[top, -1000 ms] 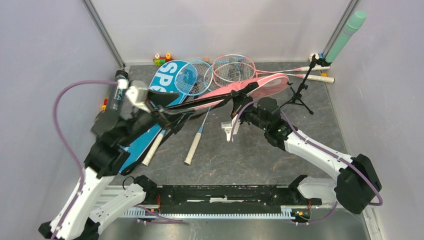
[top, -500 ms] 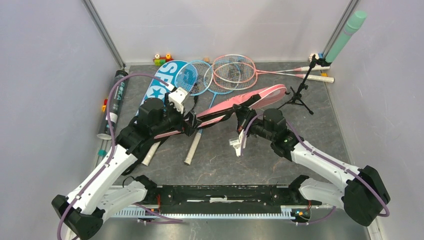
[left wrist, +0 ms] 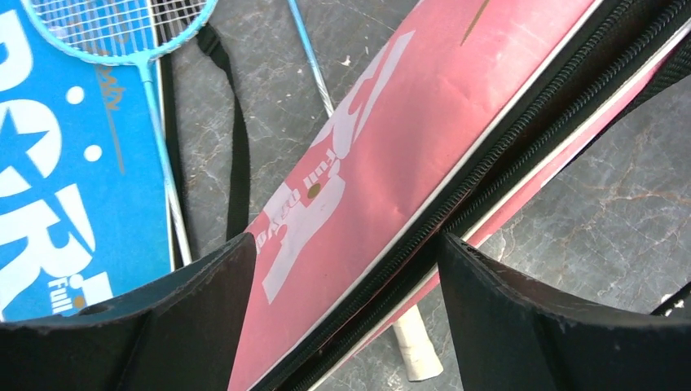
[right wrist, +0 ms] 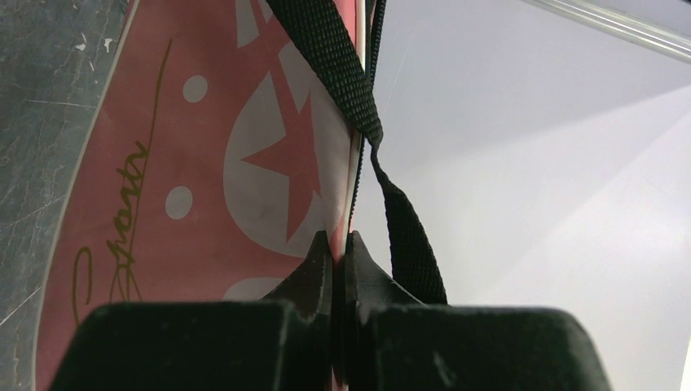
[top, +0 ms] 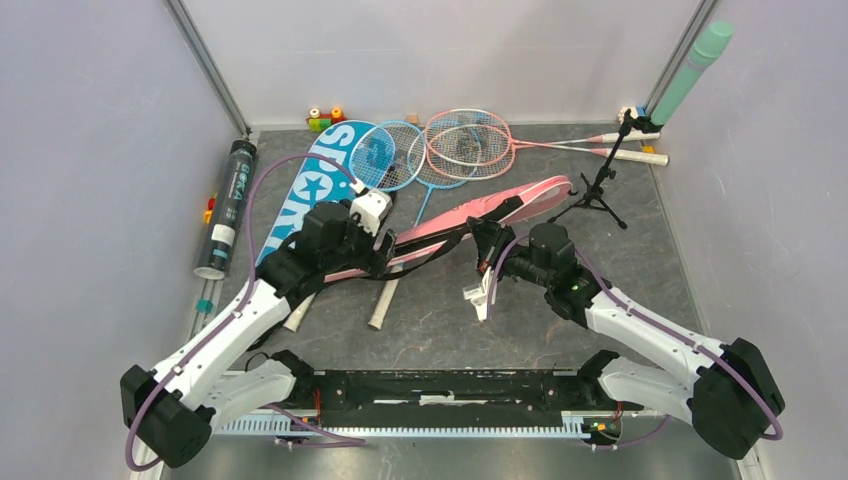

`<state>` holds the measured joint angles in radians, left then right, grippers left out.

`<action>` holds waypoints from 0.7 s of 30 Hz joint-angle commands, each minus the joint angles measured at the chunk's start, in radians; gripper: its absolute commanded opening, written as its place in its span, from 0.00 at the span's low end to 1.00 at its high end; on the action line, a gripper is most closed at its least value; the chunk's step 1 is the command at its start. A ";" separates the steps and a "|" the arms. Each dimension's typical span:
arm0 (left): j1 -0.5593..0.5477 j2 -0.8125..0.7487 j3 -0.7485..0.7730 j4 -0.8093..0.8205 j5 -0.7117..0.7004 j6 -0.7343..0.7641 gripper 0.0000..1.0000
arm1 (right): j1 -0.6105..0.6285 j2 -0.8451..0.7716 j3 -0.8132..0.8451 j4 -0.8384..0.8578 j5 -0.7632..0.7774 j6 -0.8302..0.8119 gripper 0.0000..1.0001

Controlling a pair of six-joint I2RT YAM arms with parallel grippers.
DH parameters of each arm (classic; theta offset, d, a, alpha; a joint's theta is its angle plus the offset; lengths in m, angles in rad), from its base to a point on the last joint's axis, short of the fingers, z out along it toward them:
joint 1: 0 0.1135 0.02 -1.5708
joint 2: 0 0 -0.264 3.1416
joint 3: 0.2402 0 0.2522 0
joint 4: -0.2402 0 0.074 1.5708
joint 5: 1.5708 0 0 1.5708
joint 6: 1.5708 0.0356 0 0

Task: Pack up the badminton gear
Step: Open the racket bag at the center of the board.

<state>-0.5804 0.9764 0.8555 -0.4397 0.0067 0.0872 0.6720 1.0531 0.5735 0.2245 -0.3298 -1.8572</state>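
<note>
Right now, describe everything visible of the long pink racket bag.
The long pink racket bag looks like smooth fabric, printed with white lettering, stars and dots, with a black zip along its edge and a black webbing strap. It lies slanted across the grey table's middle, between both arms. The right fingers are pinched shut on its edge; the left fingers stand open on either side of it.

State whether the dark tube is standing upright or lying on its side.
Lying on its side: the dark tube shows its full length along the table by the left wall.
</note>
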 commanded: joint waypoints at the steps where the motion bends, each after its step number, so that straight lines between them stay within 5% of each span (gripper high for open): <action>1: -0.002 0.037 0.009 0.018 0.074 0.053 0.85 | -0.002 -0.037 0.003 0.037 -0.051 -0.020 0.00; 7: -0.003 0.098 0.006 0.030 0.082 0.045 0.72 | -0.002 -0.047 -0.003 0.037 -0.086 -0.014 0.00; 11: -0.002 0.130 0.007 0.051 0.150 0.048 0.40 | -0.002 -0.055 -0.008 0.055 -0.079 0.000 0.00; 13: -0.004 0.136 0.004 0.070 0.192 0.042 0.04 | -0.002 -0.059 -0.023 0.105 -0.077 0.027 0.00; 14: -0.003 0.132 0.001 0.084 0.191 0.025 0.03 | -0.002 -0.058 -0.027 0.134 -0.073 0.048 0.02; 16: -0.002 0.117 -0.007 0.136 0.187 -0.026 0.02 | -0.002 -0.044 -0.015 0.205 -0.036 0.156 0.29; 19: -0.003 0.086 0.028 0.208 0.085 -0.174 0.02 | -0.002 -0.010 0.054 0.291 0.043 0.443 0.97; 21: -0.003 0.069 0.071 0.238 -0.080 -0.282 0.02 | -0.002 0.012 0.110 0.243 0.097 0.514 0.98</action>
<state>-0.5831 1.1023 0.8482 -0.3634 0.1257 0.0250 0.6701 1.0355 0.5598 0.3519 -0.3267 -1.6135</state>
